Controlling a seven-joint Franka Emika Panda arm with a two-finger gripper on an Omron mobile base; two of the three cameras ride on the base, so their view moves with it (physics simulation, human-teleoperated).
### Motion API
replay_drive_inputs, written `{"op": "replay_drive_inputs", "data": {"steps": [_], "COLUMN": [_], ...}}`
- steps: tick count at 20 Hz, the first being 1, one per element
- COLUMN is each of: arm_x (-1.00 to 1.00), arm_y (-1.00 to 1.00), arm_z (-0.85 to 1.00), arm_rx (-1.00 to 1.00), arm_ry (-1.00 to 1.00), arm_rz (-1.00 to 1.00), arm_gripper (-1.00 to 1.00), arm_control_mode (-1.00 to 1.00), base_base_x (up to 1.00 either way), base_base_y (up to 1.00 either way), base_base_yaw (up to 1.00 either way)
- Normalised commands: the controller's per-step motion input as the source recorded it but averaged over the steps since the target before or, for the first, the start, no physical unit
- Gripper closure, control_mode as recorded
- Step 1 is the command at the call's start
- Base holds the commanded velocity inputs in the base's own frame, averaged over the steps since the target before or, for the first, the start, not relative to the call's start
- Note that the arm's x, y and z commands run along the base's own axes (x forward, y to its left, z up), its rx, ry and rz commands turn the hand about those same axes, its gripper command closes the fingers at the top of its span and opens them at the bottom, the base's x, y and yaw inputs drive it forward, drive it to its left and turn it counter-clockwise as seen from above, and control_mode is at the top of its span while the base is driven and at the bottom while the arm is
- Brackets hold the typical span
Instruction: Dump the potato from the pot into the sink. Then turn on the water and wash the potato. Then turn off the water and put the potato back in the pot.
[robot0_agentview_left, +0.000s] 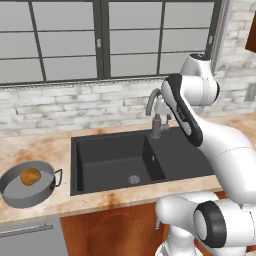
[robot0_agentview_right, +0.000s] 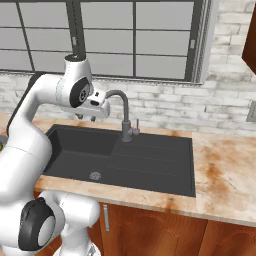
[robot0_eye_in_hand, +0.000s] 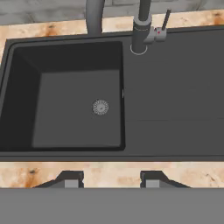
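In the left base view, the wide, shallow round grey metal pot (robot0_agentview_left: 27, 186) stands upright on the mottled tan stone counter (robot0_agentview_left: 40, 150), well to the left of the large dark charcoal rectangular sink (robot0_agentview_left: 115, 162), with one dark loop handle facing the basin. The small roundish golden-brown potato (robot0_agentview_left: 30, 176) lies inside the pot, near its far wall; its shape is close to round, so no long axis or pointing direction can be read with confidence. The basin holds nothing but its round metal drain (robot0_agentview_left: 133, 179), and no stream falls from the tall grey metal gooseneck faucet (robot0_agentview_left: 156, 112). Judged from this, no step of the task is done: dumping, washing, shutting off the water and returning the potato all remain. In the right base view, the white arm reaches over the left part of the sink, and the two-finger gripper (robot0_agentview_right: 87, 116) hangs above the basin just left of the faucet spout; the small side lever (robot0_agentview_right: 137, 126) stands beside the faucet base. In the hand view, the camera looks down into the sink, and the gripper (robot0_eye_in_hand: 111, 178) shows its two dark fingertips (robot0_eye_in_hand: 71, 177) spread well apart over the near counter edge, holding nothing.
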Motion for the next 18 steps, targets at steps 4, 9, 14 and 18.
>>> {"op": "replay_drive_inputs", "data": {"steps": [4, 9, 14, 18], "arm_x": [-0.38, -0.26, 0.01, 0.18], "arm_y": [0.0, 0.41, 0.87, 1.0], "arm_z": [0.0, 0.0, 0.0, -0.13], "arm_rx": [0.0, 0.0, 0.0, -0.05], "arm_ry": [0.0, 0.0, 0.05, 0.06], "arm_rz": [0.0, 0.0, 0.0, 0.0], "arm_gripper": [-1.0, -1.0, -1.0, -1.0], "arm_control_mode": [-1.0, -1.0, -1.0, -1.0], "base_base_x": [0.0, 0.0, 0.0, 0.0], "base_base_y": [0.0, 0.0, 0.0, 0.0], "base_base_yaw": [0.0, 0.0, 0.0, 0.0]}}
